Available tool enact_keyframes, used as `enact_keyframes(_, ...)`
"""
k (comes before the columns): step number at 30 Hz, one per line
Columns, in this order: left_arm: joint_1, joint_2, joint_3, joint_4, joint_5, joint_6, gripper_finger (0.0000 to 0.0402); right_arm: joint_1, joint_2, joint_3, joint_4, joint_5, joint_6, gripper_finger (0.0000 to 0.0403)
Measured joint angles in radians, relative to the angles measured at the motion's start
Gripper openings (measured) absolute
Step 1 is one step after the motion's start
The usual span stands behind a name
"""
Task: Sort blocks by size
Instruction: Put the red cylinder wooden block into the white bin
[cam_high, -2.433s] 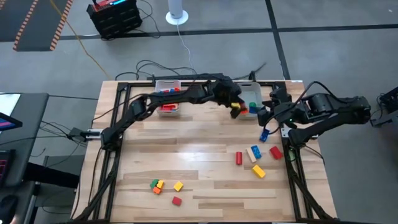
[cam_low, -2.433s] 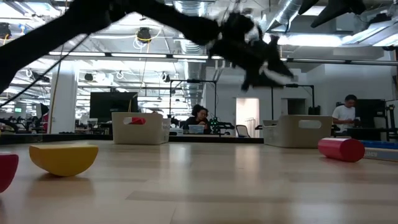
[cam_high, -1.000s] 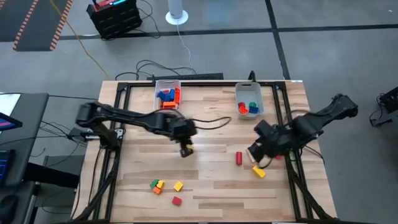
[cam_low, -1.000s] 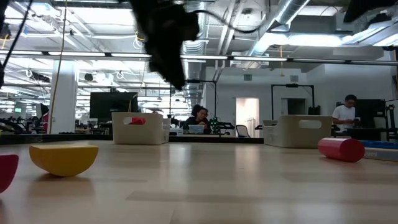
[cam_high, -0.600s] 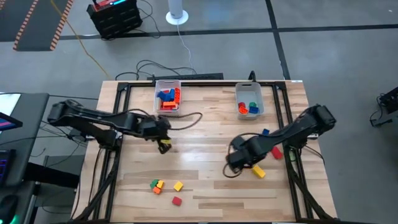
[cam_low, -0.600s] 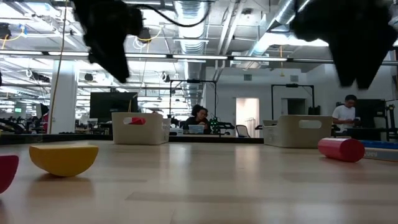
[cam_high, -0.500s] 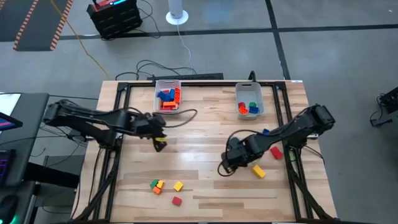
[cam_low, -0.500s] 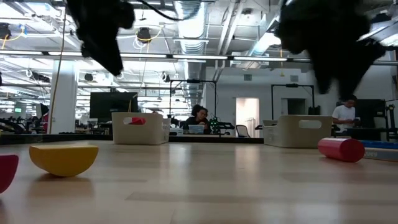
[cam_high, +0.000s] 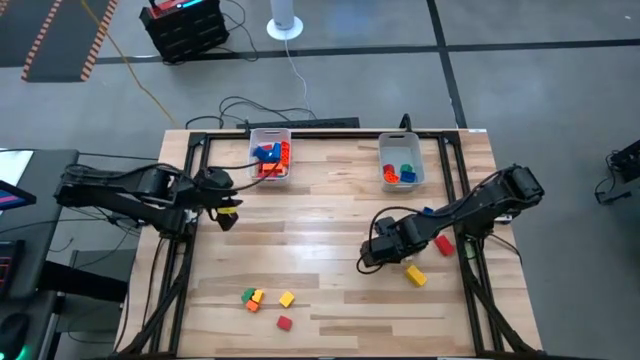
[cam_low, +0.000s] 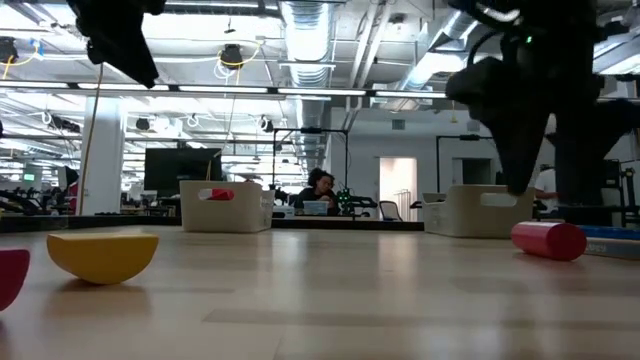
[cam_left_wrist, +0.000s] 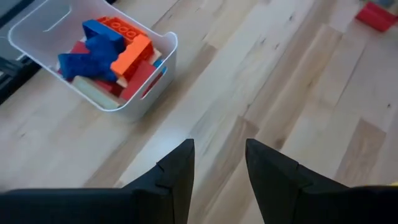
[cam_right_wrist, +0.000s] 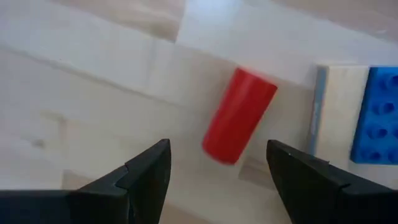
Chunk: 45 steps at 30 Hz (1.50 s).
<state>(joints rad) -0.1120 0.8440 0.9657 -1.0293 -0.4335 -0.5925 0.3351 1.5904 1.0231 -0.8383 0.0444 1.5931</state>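
Observation:
A red cylinder block (cam_right_wrist: 239, 116) lies on its side on the table; it also shows in the low view (cam_low: 548, 241). My right gripper (cam_right_wrist: 219, 150) hangs above it, pointing down, open, with one finger on either side and touching nothing. In the high view this gripper (cam_high: 378, 250) hides the cylinder. A tan block (cam_right_wrist: 336, 112) and a blue brick (cam_right_wrist: 376, 115) lie just beside it. My left gripper (cam_left_wrist: 219, 146) is open and empty. It is held high near the table's left edge (cam_high: 226, 212), beside the left bin (cam_high: 270, 157) of blue, orange and red blocks.
The right bin (cam_high: 400, 165) holds red, blue and green blocks. A yellow block (cam_high: 416, 275), a red block (cam_high: 445, 243) and a blue block (cam_high: 427, 212) lie near my right arm. Several small blocks (cam_high: 252, 297) sit near the front left. A yellow half-round (cam_low: 102, 255) shows in the low view.
My left gripper has drawn back from the right bin toward the left edge and risen, still open and empty. My right gripper has moved toward the table's left, come down over the red cylinder and turned to point down, staying open.

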Motion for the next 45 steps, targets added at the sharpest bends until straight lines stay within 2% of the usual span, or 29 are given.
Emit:
enact_keyframes(3,0.000,-0.012,0.000,-0.027,-0.002,0.004,0.0137,-0.009,0.000,-0.032,0.067,0.005,0.037,0.0290)
enact_keyframes(7,0.000,-0.012,0.000,-0.055,-0.002,0.004,0.0137,-0.018,0.015,-0.057,0.055,0.005,0.040,0.0290)
enact_keyframes(21,0.000,-0.009,0.000,-0.058,-0.002,0.017,0.0137,-0.058,0.035,-0.153,0.167,-0.005,-0.032,0.0281)
enact_keyframes(27,0.000,-0.009,0.000,-0.057,-0.001,0.013,0.0137,-0.086,0.031,-0.188,0.229,-0.043,-0.077,0.0241)
enact_keyframes(33,0.000,-0.008,0.000,-0.039,0.007,-0.003,0.0137,-0.102,0.035,-0.163,0.192,-0.050,-0.167,0.0154)
enact_keyframes(36,0.000,-0.009,-0.013,0.063,0.034,0.045,0.0137,-0.110,0.028,-0.140,0.210,-0.047,-0.243,0.0149)
enact_keyframes(40,0.000,-0.008,-0.091,0.299,0.131,0.128,0.0137,-0.129,-0.007,-0.073,0.292,0.004,-0.396,0.0149)
enact_keyframes(45,0.000,0.004,-0.228,0.689,0.259,0.105,0.0137,-0.133,-0.067,0.041,0.503,0.113,-0.729,0.0149)
